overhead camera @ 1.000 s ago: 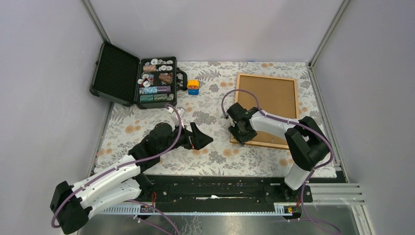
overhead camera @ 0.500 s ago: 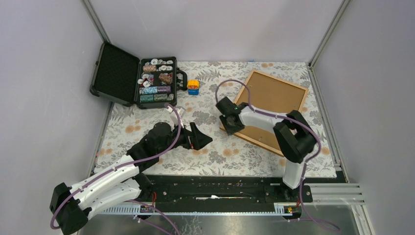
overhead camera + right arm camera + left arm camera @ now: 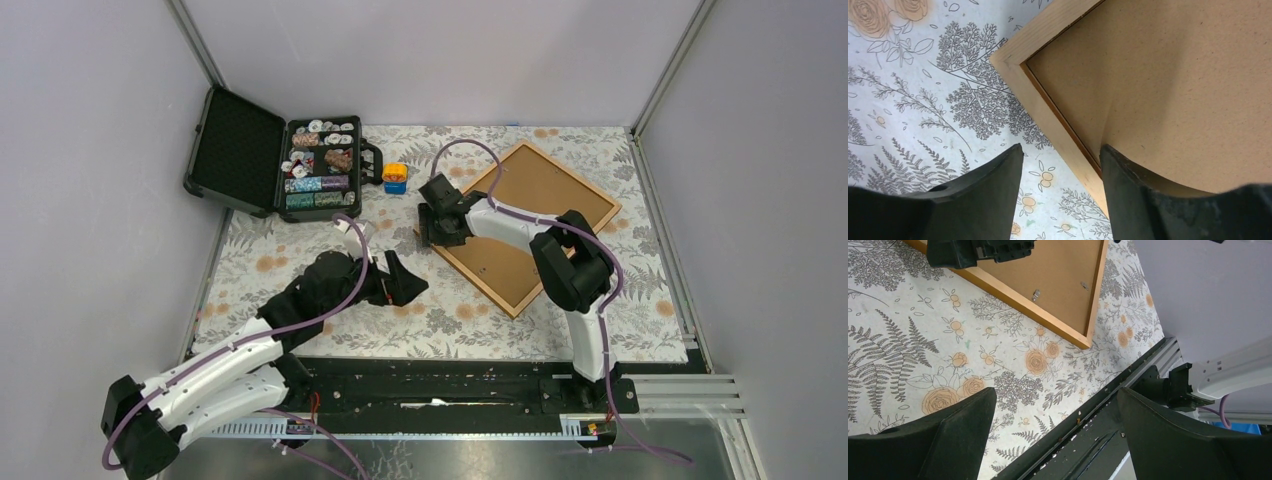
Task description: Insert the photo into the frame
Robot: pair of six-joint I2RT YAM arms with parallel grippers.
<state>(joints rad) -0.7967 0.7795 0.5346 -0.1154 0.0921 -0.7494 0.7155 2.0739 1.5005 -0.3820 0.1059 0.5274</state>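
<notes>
Grey panel walls enclose a table (image 3: 250, 262) covered with a floral-print cloth. On it, the frame (image 3: 571, 176) lies flat in the upper right of the top view. It is turned diagonally, back face up, with a brown backing board (image 3: 545, 195) seated inside the moulding. The photo is not visible in any view, so its position cannot be stated.

At the frame's left corner, the right gripper (image 3: 1060, 149) has its fingers (image 3: 1148, 200) spread astride the moulding. One finger is over the cloth and the other over the backing board. Cloth shows between the outer finger and the wood, so nothing is pinched. The left gripper (image 3: 1055, 390) hangs over bare cloth at the centre of the top view, fingers wide apart and empty. It is near the frame's lower-left edge but apart from it.

Assessment: the step in hand appears to be handling the frame by its corner to get at the back. To do this well, the right fingers should close square across the moulding alone, not on the board edge. The free left gripper could steady the lower corner. Two small metal fittings (image 3: 1036, 292) on the board probably need releasing before it will lift.

Also present at upper left are an open black case (image 3: 235, 150) of chips and a small yellow-and-blue block (image 3: 395, 177).

Markings: no brand, label or legible writing was found. The chip faces are too small to read.
</notes>
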